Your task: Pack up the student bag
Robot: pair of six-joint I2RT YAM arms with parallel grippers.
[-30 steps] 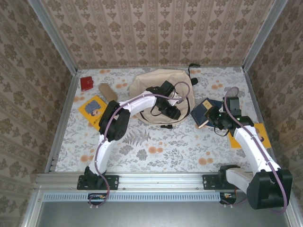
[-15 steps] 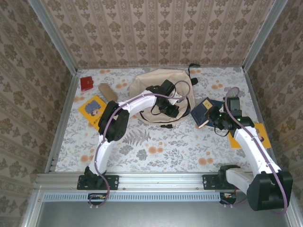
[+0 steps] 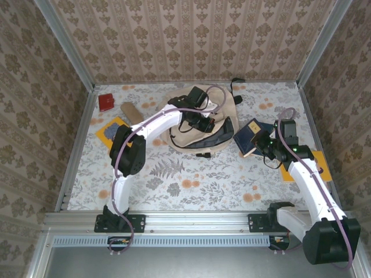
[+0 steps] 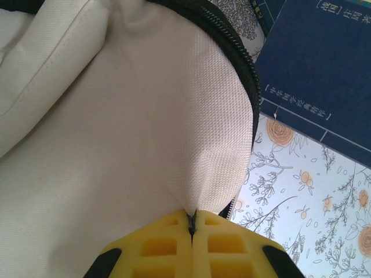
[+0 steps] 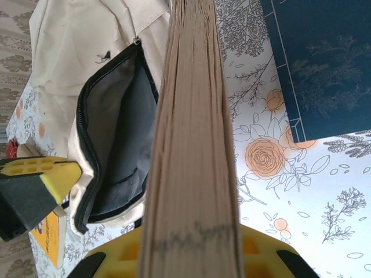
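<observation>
Holding the mouth open is judged to be the step in hand: a fold of beige fabric of the student bag [image 4: 116, 145] is nipped between the fully closed pads of the left gripper [image 4: 192, 223] and pulled up, so that the grey lining [image 5: 122, 133] is exposed inside the black zipper [image 4: 243, 63]. The bag is laid at the far middle of the table [image 3: 191, 174], its opening turned toward the right arm. A thick book [image 5: 191, 116] is clamped edge-on in the narrow jaws of the right gripper [image 5: 191, 258], near that opening. What is called for next, it is reckoned, is for the book to be tipped and slid into the gap while the flap is kept lifted. A second navy book [image 4: 313, 63] is lying on the table by the bag; white characters are printed on the held book's cover but cannot be read, and a faint scrawl on the held pages is not legible either
</observation>
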